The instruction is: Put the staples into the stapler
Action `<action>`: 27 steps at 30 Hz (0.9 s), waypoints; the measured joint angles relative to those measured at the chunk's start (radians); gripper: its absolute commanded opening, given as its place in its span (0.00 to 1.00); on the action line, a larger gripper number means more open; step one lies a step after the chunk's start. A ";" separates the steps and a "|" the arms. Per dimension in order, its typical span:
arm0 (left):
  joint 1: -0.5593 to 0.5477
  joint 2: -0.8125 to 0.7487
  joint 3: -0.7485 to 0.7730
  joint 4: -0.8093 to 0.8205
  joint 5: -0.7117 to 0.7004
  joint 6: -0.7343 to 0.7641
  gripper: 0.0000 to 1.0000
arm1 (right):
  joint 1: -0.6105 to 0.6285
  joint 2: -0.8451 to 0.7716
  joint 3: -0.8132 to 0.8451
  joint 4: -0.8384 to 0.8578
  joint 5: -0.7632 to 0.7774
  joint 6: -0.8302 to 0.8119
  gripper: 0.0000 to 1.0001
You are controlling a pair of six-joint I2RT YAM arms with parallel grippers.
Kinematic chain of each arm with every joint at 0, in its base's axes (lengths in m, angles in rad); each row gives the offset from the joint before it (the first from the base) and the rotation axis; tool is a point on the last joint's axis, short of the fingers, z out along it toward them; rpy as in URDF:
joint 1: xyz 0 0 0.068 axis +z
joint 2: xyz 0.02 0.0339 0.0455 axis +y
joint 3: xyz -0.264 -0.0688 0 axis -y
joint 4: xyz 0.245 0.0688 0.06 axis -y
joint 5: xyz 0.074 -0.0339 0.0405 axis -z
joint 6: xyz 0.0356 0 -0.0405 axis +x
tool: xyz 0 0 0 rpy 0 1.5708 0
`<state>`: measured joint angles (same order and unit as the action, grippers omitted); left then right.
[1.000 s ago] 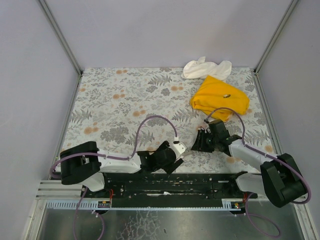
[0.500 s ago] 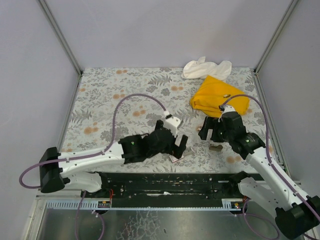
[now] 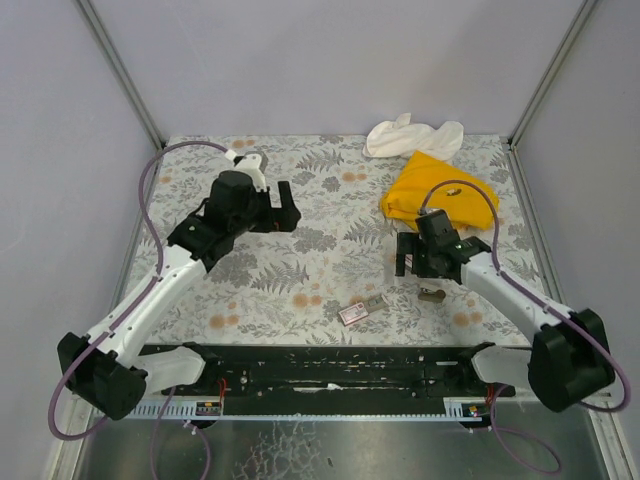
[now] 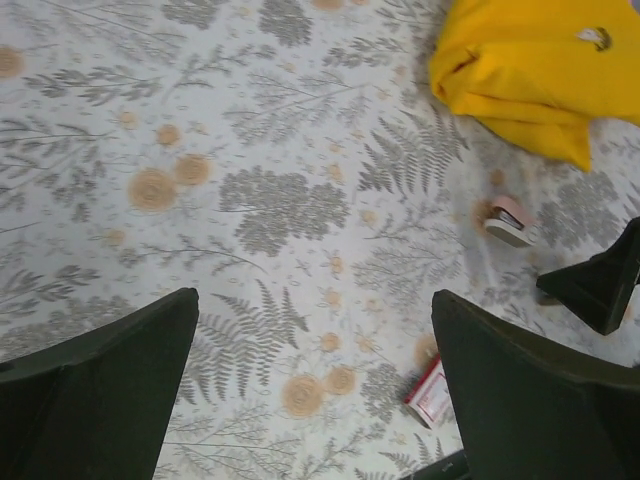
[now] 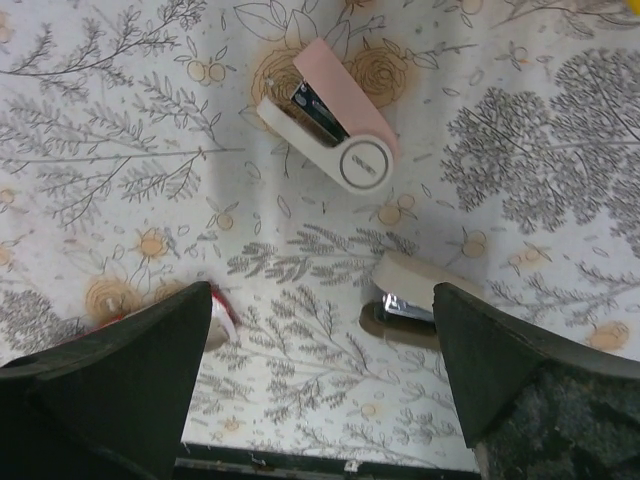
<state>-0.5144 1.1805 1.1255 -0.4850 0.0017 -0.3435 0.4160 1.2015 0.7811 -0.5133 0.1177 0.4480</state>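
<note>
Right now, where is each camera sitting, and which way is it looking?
Top camera: high behind the arms, looking down on the table; both arms show.
Left wrist: above the table, looking down toward the yellow cloth; open jaws at bottom corners.
Right wrist: close above the pink stapler, looking down; open jaws at bottom corners.
Shared: both wrist views show the stapler and staple box.

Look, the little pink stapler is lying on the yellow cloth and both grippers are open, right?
Not quite. The pink stapler lies on the flowery table, clear of the yellow cloth, as the right wrist view shows. The left gripper and right gripper are both open.
</note>
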 measured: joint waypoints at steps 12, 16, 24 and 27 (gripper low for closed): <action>0.176 -0.036 -0.111 0.018 0.087 0.046 1.00 | -0.001 0.378 0.166 0.114 0.003 -0.085 0.91; 0.190 -0.035 -0.145 0.026 0.104 0.046 1.00 | -0.001 0.418 0.197 0.125 0.007 -0.117 0.91; 0.208 -0.035 -0.177 0.074 0.124 0.046 1.00 | -0.003 0.491 0.223 0.124 -0.008 -0.162 0.81; 0.216 -0.033 -0.188 0.087 0.131 0.045 1.00 | -0.003 0.492 0.223 0.122 -0.054 -0.167 0.78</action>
<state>-0.2981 1.1473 0.9375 -0.3985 0.1329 -0.2989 0.4133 1.6936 1.0039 -0.3912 0.0639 0.2813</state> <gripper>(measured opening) 0.997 0.808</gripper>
